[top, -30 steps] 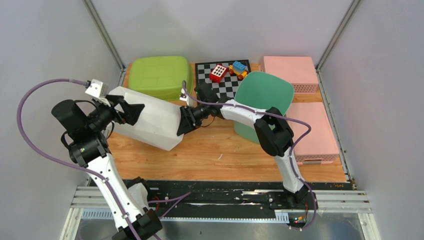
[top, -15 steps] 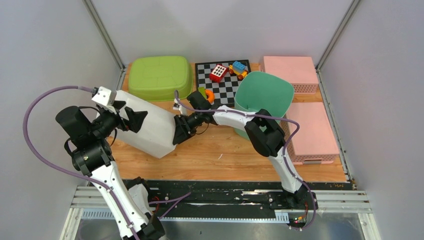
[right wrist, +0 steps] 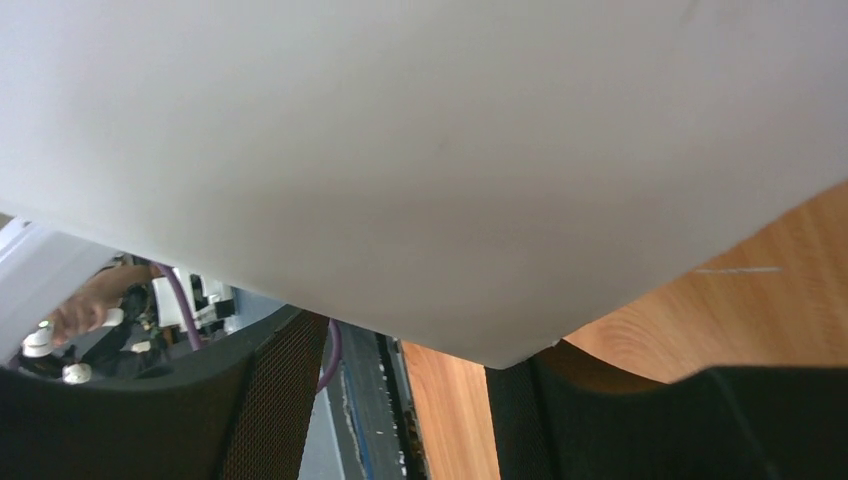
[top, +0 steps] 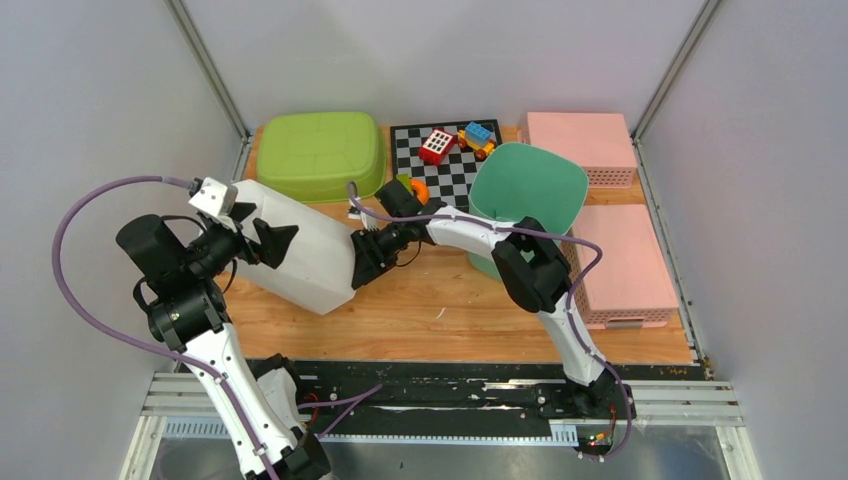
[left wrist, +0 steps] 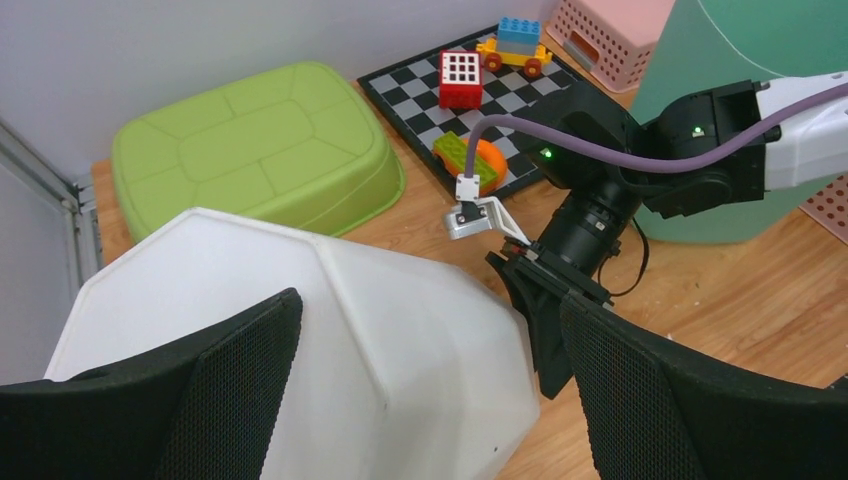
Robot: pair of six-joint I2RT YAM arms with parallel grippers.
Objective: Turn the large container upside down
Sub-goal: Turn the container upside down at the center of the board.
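Two pincers attend the large white faceted plastic container (top: pixel 300 250), which lies tipped on its side at the left centre of the overhead frame, over the wooden worktop (top: pixel 450 310) and just below the upturned green plastic basin (top: pixel 320 150). Whether its underside rests on the wood is unclear. The right pincer (top: pixel 362 258) is partly closed on the container's right-hand edge, and in the wrist view a broad white face ends in a corner at its fingertips. The left pincer (top: pixel 262 232) stands at its widest, straddling the opposite end, and I cannot tell whether its pads press the walls. I judge the container light and hollow, with thin walls that flex and smooth facets that would slide under a pinch, so a single edge grip may let it swing or slip while turning. The rim looks the surest hold, with the wide pincer steadying the broad end from the other side.
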